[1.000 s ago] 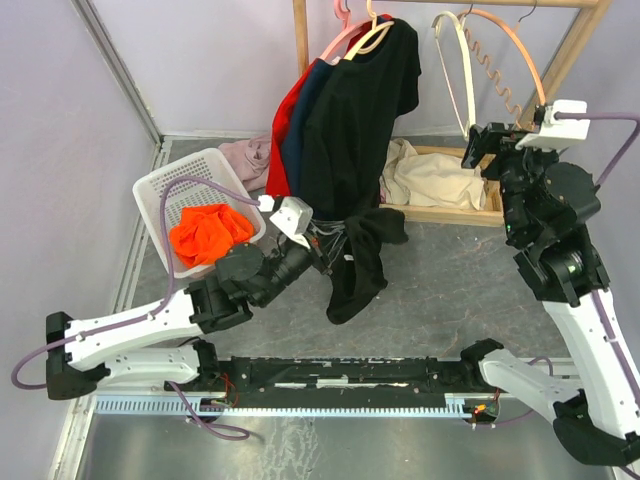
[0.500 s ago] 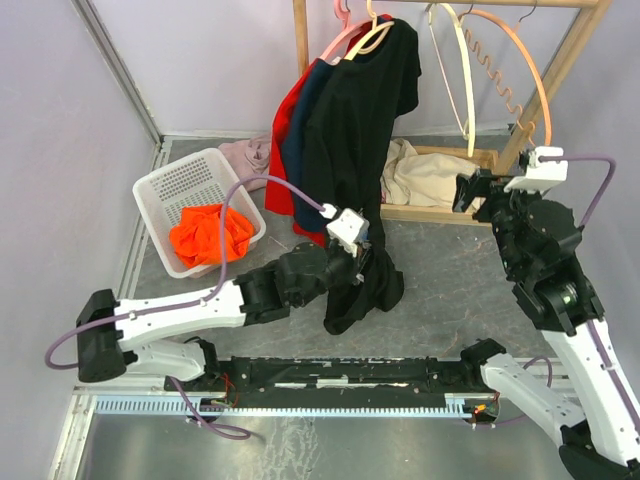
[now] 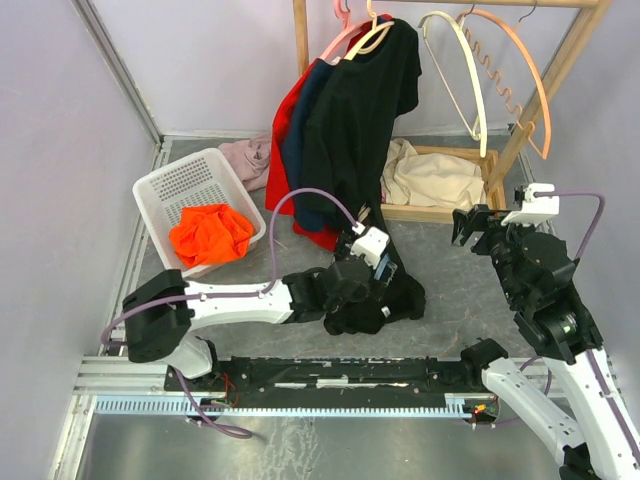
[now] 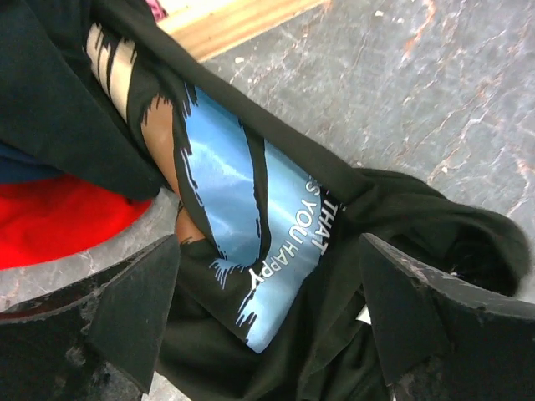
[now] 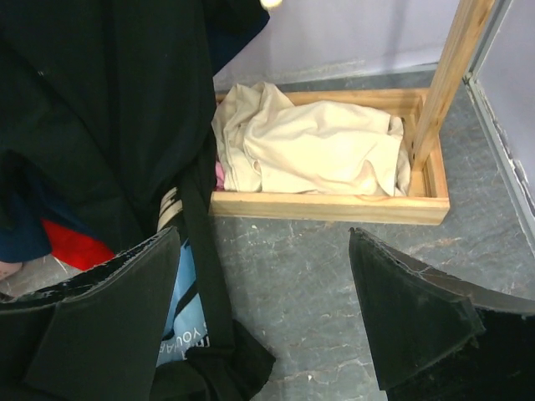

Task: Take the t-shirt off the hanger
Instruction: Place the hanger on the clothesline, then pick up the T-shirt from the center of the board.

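The black t-shirt (image 3: 355, 120) is off its hanger (image 3: 368, 38). It is lying bunched on the table (image 3: 470, 300), just in front of the rack. In the left wrist view a blue print (image 4: 242, 217) with white lettering is showing on the crumpled fabric.

The left gripper (image 3: 372, 268) is hovering right over that bunched t-shirt. Its jaws are standing wide apart (image 4: 272, 309), with the cloth lying between and below them, and they are gripping nothing.

The right gripper (image 3: 468, 225) is hanging above the table to the right of the t-shirt. Its jaws are also spread wide (image 5: 263, 309) and are holding nothing.

A red garment (image 3: 285, 130) and a navy garment (image 3: 300, 140) are hanging just left of another black garment on the rack.

At the rack's foot a wooden tray (image 5: 334, 207) is holding a cream cloth (image 5: 309, 142).

A white basket (image 3: 165, 190) is sitting on the left side of the table with an orange cloth (image 3: 208, 235) inside. A pink cloth (image 3: 245, 155) is lying behind it.
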Tool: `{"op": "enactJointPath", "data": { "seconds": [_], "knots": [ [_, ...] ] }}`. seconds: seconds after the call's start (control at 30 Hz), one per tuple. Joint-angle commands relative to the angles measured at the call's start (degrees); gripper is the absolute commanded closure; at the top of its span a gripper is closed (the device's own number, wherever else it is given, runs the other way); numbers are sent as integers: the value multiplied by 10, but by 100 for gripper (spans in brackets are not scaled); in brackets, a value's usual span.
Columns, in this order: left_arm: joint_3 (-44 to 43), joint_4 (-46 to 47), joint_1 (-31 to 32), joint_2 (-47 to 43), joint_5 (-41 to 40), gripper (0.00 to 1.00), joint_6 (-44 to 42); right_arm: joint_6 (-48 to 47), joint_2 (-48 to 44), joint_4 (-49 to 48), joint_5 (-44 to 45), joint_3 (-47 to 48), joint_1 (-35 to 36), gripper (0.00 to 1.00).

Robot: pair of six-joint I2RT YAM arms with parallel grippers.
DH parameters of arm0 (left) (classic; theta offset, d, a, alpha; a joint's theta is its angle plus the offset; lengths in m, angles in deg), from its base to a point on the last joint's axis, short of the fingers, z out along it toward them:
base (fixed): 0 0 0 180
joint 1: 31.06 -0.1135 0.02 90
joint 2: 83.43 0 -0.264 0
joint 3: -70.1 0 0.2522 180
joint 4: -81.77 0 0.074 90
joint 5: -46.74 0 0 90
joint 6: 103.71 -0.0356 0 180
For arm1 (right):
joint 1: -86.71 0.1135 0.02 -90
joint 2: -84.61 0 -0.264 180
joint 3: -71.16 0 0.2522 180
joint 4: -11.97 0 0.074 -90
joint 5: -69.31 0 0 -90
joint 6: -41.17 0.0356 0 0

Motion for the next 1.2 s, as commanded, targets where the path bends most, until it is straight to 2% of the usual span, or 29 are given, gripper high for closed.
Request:
{"op": "enactJointPath", "data": {
  "seconds": [0.0, 0.5, 0.97, 1.17],
  "knots": [
    [-12, 11, 2, 27, -22, 1, 55, 6, -17, 0, -11, -12, -2, 11],
    [-25, 27, 2, 126, -5, 1, 81, 7, -27, 1, -24, -27, -2, 11],
    [-64, 38, 2, 217, 47, 1, 94, 8, -35, -2, -26, -33, -1, 11],
    [-84, 2, 2, 250, 44, 1, 108, 8, -35, -3, -28, -34, -2, 11]
  ]
}}
